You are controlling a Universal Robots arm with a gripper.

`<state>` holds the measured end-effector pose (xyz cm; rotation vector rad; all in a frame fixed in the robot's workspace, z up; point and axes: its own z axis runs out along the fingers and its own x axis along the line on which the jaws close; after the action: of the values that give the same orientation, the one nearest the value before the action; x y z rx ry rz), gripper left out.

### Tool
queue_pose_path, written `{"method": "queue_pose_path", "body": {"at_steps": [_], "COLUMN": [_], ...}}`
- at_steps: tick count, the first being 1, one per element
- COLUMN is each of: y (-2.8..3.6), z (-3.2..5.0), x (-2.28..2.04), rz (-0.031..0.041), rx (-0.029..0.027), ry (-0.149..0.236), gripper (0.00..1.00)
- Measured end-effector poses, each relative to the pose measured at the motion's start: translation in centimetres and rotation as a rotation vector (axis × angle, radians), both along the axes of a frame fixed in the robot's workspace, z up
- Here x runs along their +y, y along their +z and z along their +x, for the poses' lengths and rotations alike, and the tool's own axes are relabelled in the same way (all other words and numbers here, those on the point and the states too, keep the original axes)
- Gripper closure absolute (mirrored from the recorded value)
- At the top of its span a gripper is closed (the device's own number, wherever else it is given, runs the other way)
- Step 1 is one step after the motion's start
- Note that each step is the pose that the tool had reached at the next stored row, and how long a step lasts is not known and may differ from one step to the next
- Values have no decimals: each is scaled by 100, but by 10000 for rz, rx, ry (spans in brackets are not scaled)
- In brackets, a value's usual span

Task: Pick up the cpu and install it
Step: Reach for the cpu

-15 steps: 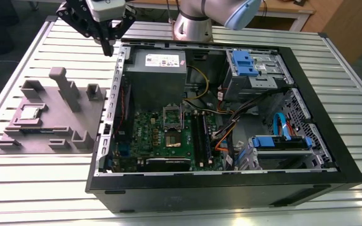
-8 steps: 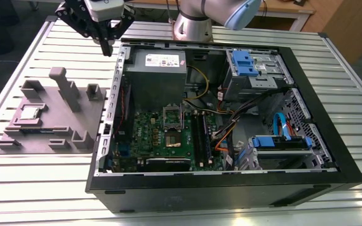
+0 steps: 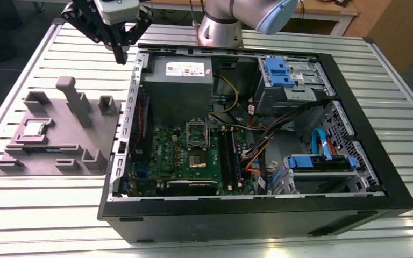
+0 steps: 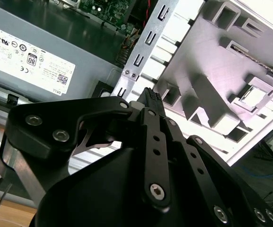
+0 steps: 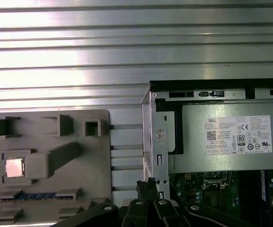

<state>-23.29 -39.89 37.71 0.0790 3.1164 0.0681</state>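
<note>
Approach stage; pick-up not begun. The gripper (image 3: 121, 56), fingers closed on nothing, hovers over the far left corner of the computer case (image 3: 249, 217); the cpu (image 3: 33, 129) lies in the grey holder (image 3: 66, 141) at the exterior view's left, well apart. Grasping calls for opened fingers centred above it.
</note>
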Motion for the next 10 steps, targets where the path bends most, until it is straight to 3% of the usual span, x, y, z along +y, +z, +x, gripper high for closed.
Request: {"method": "queue_pose_path", "body": {"at_steps": [10], "y": [0], "z": [-31], "x": [0], "rz": [-1], "rx": [1], "ry": [0], "gripper": [90]}}
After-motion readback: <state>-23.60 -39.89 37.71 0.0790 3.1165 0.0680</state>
